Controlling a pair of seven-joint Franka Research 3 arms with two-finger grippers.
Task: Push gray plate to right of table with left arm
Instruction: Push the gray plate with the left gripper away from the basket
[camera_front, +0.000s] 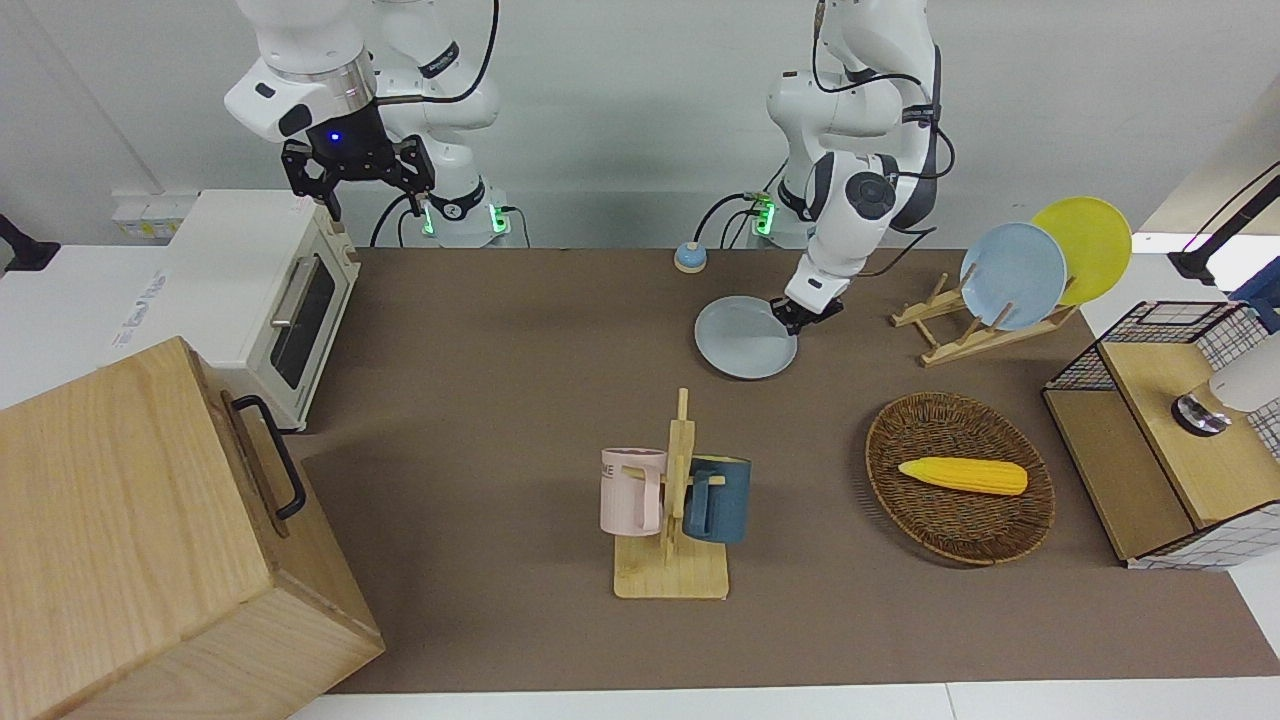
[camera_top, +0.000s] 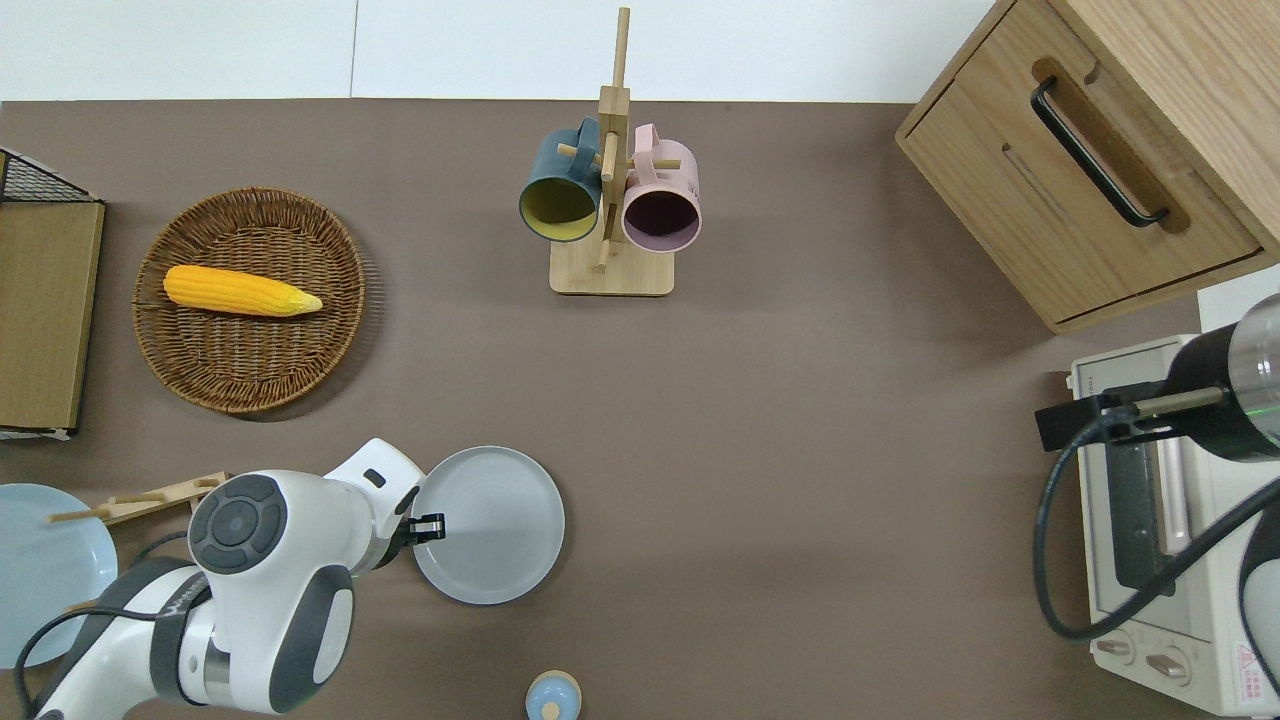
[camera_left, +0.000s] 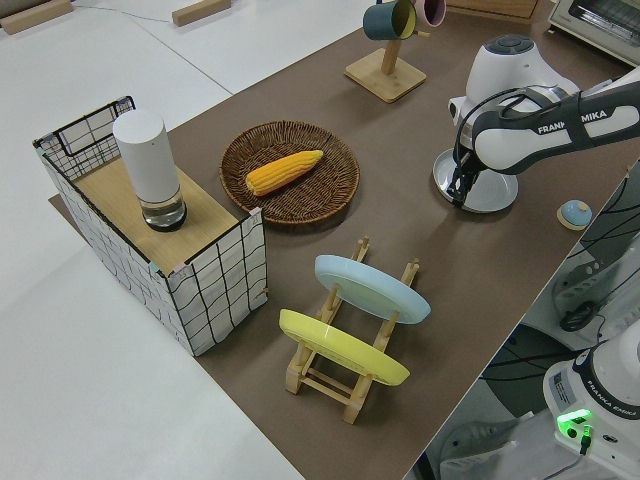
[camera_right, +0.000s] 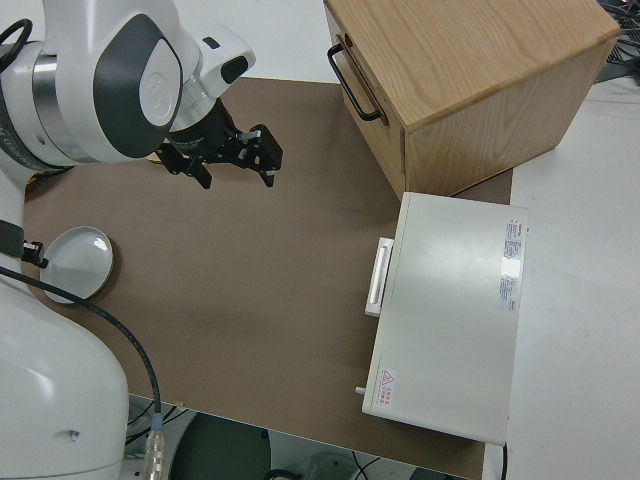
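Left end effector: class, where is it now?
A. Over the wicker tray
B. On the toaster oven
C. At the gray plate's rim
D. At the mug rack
C: the left end effector sits at the rim of the gray plate, on the left arm's end.

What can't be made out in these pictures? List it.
- Gray plate: the rim at the left gripper is covered by it in the front and overhead views.
- Blue plate: in the overhead view, cut by the edge and covered by the left arm.
- Oven: in the overhead view, partly under the parked right arm.
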